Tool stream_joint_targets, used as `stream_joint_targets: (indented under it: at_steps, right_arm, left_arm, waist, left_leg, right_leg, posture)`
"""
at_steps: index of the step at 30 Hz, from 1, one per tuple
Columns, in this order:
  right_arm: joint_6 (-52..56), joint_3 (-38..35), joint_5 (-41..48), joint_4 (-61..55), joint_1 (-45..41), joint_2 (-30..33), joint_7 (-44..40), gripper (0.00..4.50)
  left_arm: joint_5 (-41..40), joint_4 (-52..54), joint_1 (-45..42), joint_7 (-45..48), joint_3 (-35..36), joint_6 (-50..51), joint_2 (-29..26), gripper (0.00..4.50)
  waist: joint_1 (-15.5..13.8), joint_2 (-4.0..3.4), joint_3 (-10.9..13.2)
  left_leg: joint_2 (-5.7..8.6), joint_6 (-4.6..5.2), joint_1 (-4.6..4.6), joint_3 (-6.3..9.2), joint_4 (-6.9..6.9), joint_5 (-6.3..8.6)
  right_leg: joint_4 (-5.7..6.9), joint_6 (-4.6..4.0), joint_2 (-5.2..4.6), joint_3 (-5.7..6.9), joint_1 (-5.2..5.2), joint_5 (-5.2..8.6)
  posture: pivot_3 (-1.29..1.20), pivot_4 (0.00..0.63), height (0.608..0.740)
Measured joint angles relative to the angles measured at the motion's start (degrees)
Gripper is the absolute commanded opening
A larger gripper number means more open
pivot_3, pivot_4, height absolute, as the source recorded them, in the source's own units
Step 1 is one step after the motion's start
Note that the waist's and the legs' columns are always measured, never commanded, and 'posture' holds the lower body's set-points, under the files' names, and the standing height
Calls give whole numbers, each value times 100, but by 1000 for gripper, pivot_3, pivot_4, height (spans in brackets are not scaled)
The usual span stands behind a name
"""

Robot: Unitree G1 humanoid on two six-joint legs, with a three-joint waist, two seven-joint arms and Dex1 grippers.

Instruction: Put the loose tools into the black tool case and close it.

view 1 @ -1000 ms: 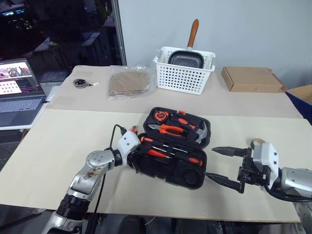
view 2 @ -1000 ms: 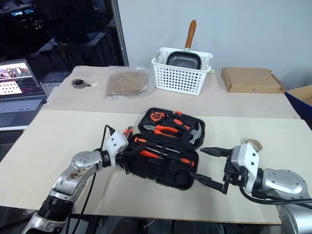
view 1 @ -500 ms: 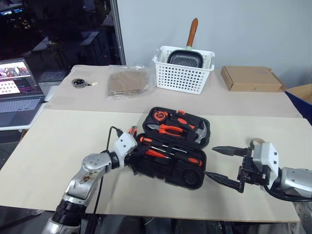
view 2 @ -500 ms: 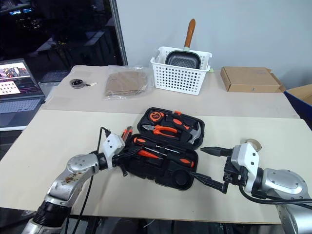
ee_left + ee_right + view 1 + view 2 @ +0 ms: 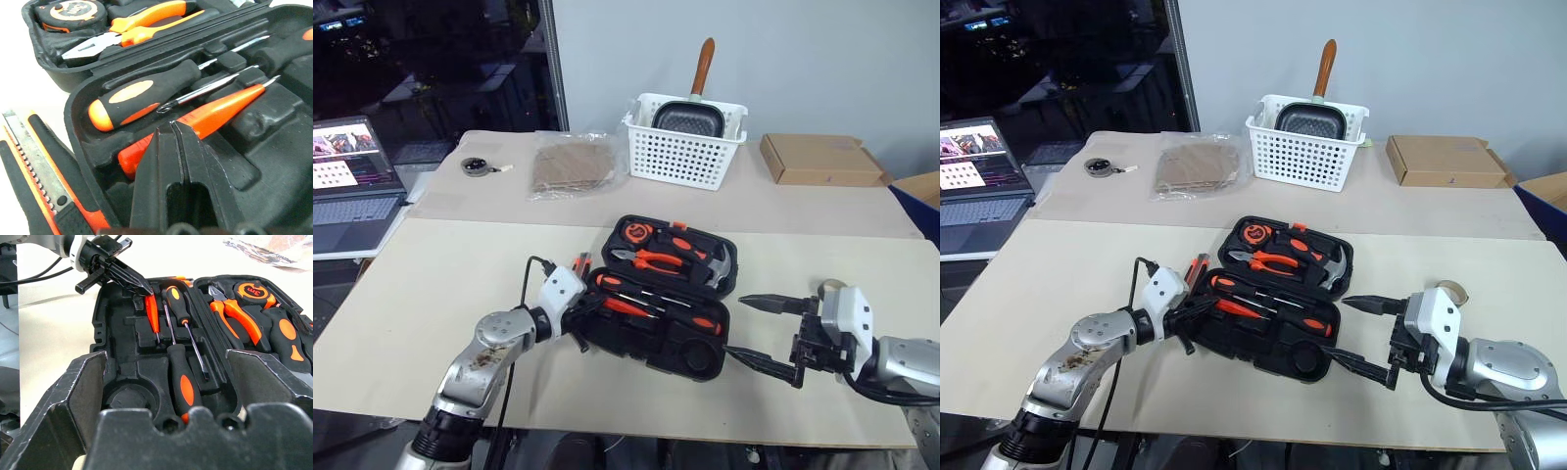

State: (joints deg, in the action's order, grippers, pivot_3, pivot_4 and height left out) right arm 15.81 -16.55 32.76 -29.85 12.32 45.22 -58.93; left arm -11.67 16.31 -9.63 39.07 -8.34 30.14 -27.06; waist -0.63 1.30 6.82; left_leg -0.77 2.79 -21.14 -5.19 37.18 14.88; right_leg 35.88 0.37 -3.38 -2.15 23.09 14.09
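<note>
Slim, light, rigid black-and-orange utility knife (image 5: pixel 36 169) beside the black moulded case (image 5: pixel 658 335): pinch mid-handle; left gripper (image 5: pixel 176 147) clenched empty, right gripper (image 5: pixel 766 333) spread wide

head: down over table (image 5: pixel 431 294) | wrists: close, sharing open tool case (image 5: pixel 127 396)
</note>
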Motion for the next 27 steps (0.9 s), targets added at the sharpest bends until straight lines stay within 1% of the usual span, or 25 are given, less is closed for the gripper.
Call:
stream_joint_targets:
  at_steps: [9, 14, 17, 24, 27]
  right_arm:
    - [25, 16, 2, -60, -9, 0, 40, 4500]
    - [78, 24, 2, -62, -19, 0, 45, 4500]
    - [85, 25, 2, -63, -21, 0, 45, 4500]
    - [85, 24, 2, -63, -4, 0, 20, 4500]
    - [84, 24, 2, -63, 19, 0, -3, 4500]
  left_arm:
    - [3, 24, -331, -13, -175, 566, -29, 31]
    - [2, -26, -541, 80, -323, 893, -171, 31]
    - [-6, -42, -599, 116, -331, 995, -184, 31]
    - [-165, -84, -801, 206, -332, 1408, -200, 31]
    - [-216, -31, -780, 254, -311, 1415, -225, 31]
  waist:
    - [-3, 1, -1]
    - [-4, 4, -4]
    - [-3, -10, -13]
    - [-5, -11, -15]
    - [-4, -10, -15]
  left_leg:
    - [0, 0, 2, -1, 1, 0]
    - [0, 0, 3, -1, 1, 0]
    - [2, 0, 4, -3, 1, 0]
    - [4, 0, 3, -2, 2, 0]
    - [7, 1, 1, -3, 2, 1]
  right_leg:
    - [0, 1, 1, 0, -4, 0]
    - [0, 1, 2, 0, -5, 1]
    - [0, 1, 1, -1, -5, 1]
    - [0, 3, 4, 1, -5, 2]
    - [-1, 6, 2, 0, -5, 3]
  posture:
    - [0, 150, 740]
    - [0, 150, 740]
    - [0, 150, 740]
    - [0, 150, 740]
    - [0, 150, 740]
